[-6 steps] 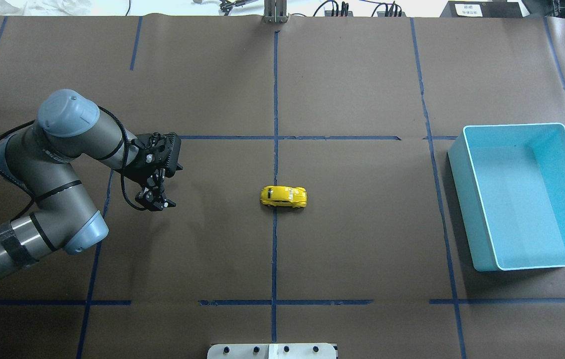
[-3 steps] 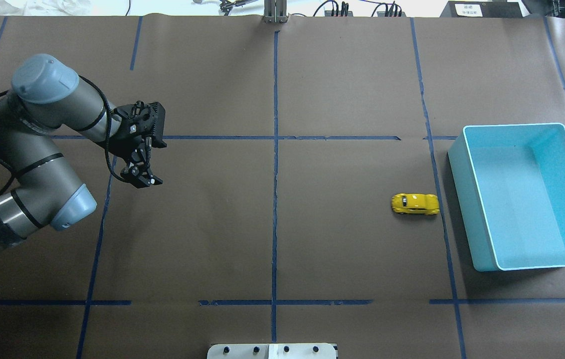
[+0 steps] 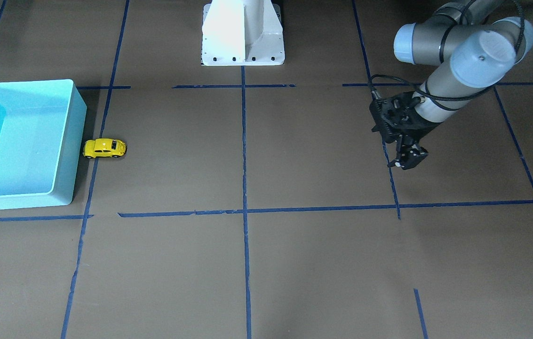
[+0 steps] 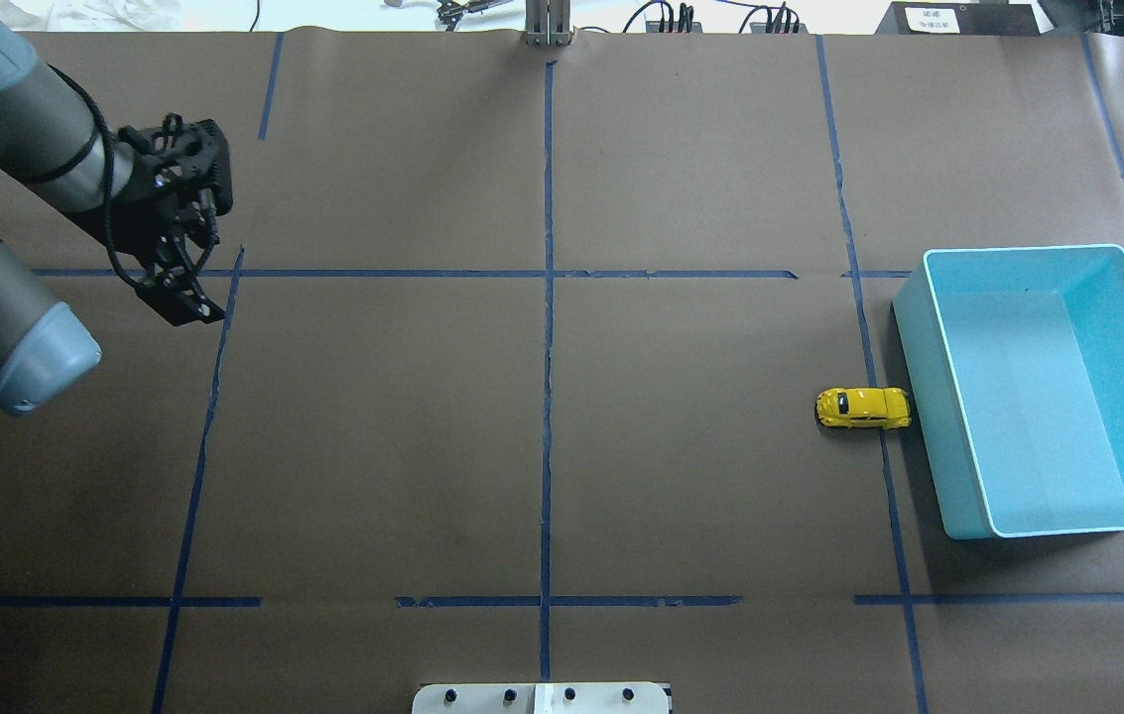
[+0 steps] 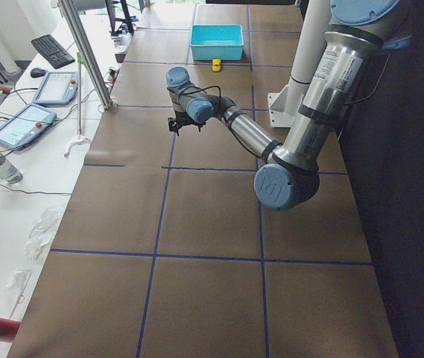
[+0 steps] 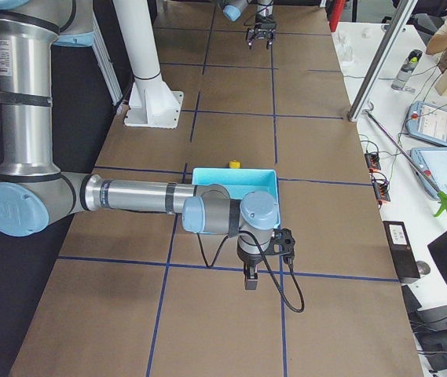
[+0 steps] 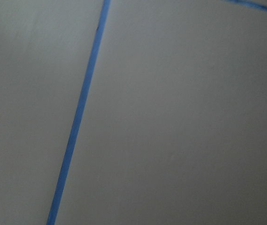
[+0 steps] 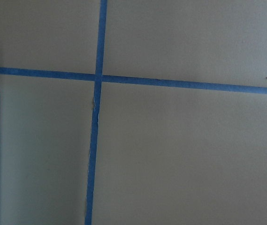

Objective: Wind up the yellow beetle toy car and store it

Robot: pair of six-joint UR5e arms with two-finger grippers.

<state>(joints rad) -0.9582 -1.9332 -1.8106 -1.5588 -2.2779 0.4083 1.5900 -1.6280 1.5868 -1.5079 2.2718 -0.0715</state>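
The yellow beetle toy car sits outside, against the turquoise bin's left wall, so storing remains. The left gripper, far left, holds nothing, and it stands wide open. The next move calls for grasping the car and lifting it in.

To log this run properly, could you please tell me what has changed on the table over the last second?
The toy car rolled from the middle of the table towards the robot's right, ending beside the wall of the bin. The left gripper, empty, drew back away from it. The bin stayed put.
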